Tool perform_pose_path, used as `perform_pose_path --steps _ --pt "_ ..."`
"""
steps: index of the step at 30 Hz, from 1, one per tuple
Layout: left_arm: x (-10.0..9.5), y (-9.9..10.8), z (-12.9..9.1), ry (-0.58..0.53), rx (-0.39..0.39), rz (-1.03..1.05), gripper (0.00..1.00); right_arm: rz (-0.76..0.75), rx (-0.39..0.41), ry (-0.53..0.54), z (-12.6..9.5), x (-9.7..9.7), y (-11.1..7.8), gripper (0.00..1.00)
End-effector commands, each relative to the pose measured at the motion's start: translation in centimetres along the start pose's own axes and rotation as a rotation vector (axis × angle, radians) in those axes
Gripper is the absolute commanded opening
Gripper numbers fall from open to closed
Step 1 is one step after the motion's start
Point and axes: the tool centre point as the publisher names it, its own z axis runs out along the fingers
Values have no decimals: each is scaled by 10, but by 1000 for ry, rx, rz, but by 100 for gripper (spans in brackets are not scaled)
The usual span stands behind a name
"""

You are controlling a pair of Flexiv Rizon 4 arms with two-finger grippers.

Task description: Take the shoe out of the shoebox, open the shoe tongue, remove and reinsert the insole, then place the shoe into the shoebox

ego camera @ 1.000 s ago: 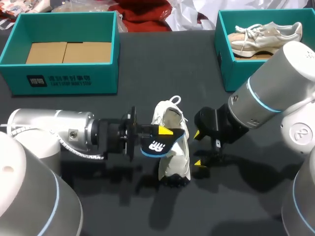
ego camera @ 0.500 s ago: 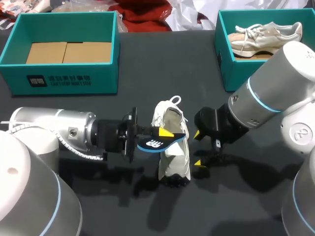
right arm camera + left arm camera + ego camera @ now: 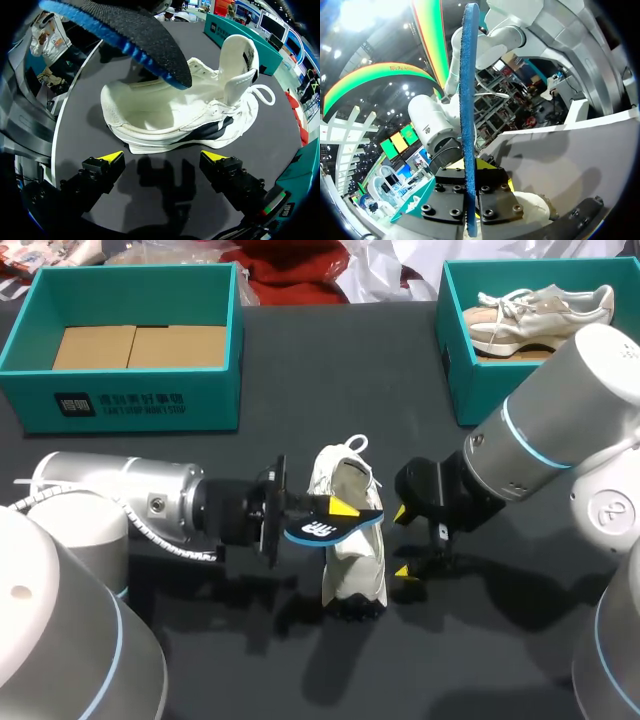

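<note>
In the head view we lose the middle of the white sneaker point(image 3: 352, 555) behind the insole point(image 3: 322, 530) and the left gripper point(image 3: 335, 512). In the left wrist view that insole, seen edge-on, hides only a thin strip between the fingers point(image 3: 496, 199), with yellow showing on both sides of it. What we can see is enough: both fingers press the black, blue-edged insole from either side, so the left claw is clenched on it. It holds the insole off the table point(image 3: 300, 390) with its free end over the sneaker's opening; whether it touches the shoe we cannot tell. The sneaker sits near the middle of the table, between the two grippers, with its tongue pulled up and laces loose. The right gripper point(image 3: 161, 156) is released, its fingers spread wide just beside the sneaker's flank and apart from it. The right arm point(image 3: 560, 430) hides the near corner of the right shoebox point(image 3: 462, 380), which is also cut off at the edge; a second pale sneaker point(image 3: 540, 308) lies in it. The left shoebox point(image 3: 130, 405), teal like the other, holds brown cardboard point(image 3: 140, 345) flat on its bottom
</note>
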Motion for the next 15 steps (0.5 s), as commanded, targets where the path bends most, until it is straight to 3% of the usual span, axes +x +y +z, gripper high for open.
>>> perform_pose_path --steps 1,15 --pt "7 -6 3 -17 -17 12 0 0 0 -2 1 1 0 100" --pt "22 -10 -7 -50 -20 -19 0 0 0 -2 1 1 0 100"
